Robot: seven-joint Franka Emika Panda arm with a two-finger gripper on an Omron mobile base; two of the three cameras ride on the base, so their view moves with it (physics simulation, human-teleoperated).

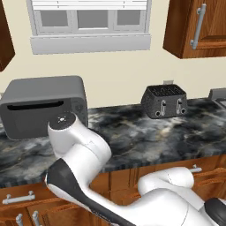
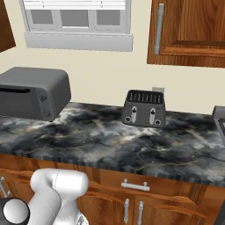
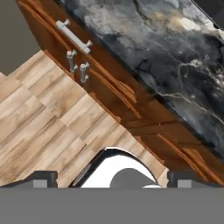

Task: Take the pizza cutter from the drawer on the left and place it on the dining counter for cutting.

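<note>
Marbled stone counter edge overhangs closed drawer; end effector spread wide above floor.

Black-grey marbled counter, grey microwave, dark toaster, reddish-brown cabinets.

The marbled worktop runs wide and bare through its middle, leaving free passage between the grey microwave at its left end and the dark toaster, both set back near the wall. Above the toaster's side hangs an upper cabinet with a vertical handle, closing off the room overhead there. Below the worktop edge, the closed drawer and cabinet fronts present protruding silver handles. In the hand view the wood floor before the cabinets lies open, and the fingers stand wide apart.
</note>
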